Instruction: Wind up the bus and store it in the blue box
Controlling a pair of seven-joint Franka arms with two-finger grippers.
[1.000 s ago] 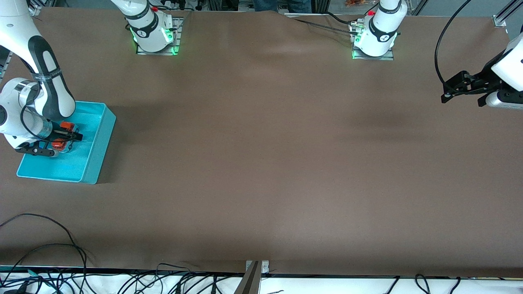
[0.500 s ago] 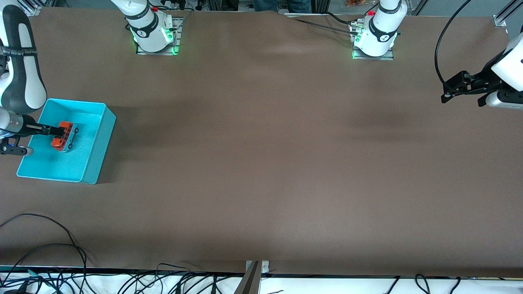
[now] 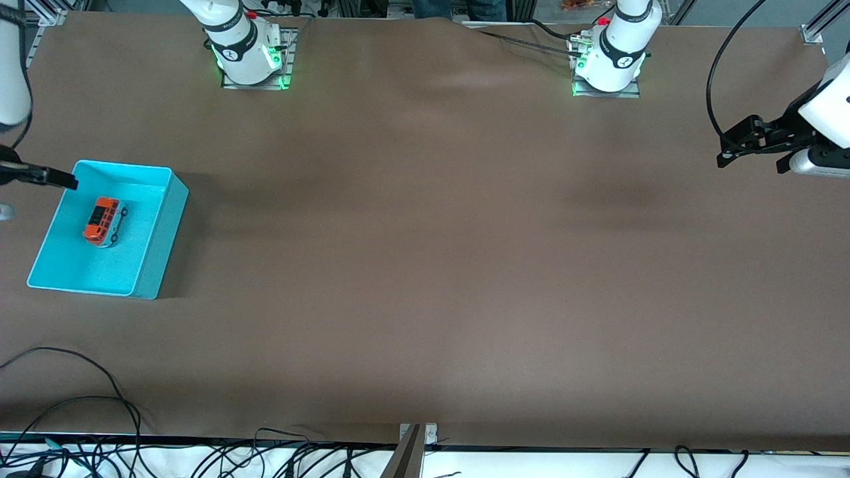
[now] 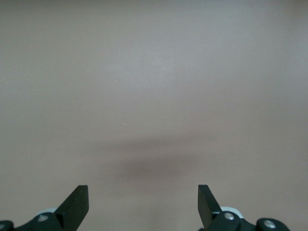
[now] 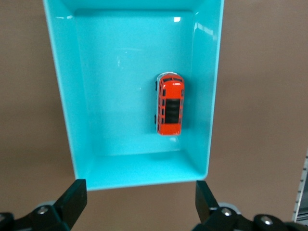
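Note:
The small orange bus [image 3: 103,220] lies on its wheels on the floor of the blue box [image 3: 163,232], at the right arm's end of the table. It also shows in the right wrist view [image 5: 171,103], inside the box [image 5: 62,120], close to one long wall. My right gripper [image 3: 70,180] is open and empty, up in the air over the table just outside one short wall of the box [image 5: 140,197]. My left gripper [image 3: 722,151] is open and empty, held over bare table at the left arm's end [image 4: 143,199], where that arm waits.
The brown table top [image 3: 425,265] spreads between the two arms. Both arm bases [image 3: 249,56] stand along the edge farthest from the front camera. Loose cables [image 3: 73,405] lie along the nearest edge.
My right gripper let go of the bus, rose and drew back out of the box toward the right arm's end of the table. The bus stays in the box. The left arm has not moved.

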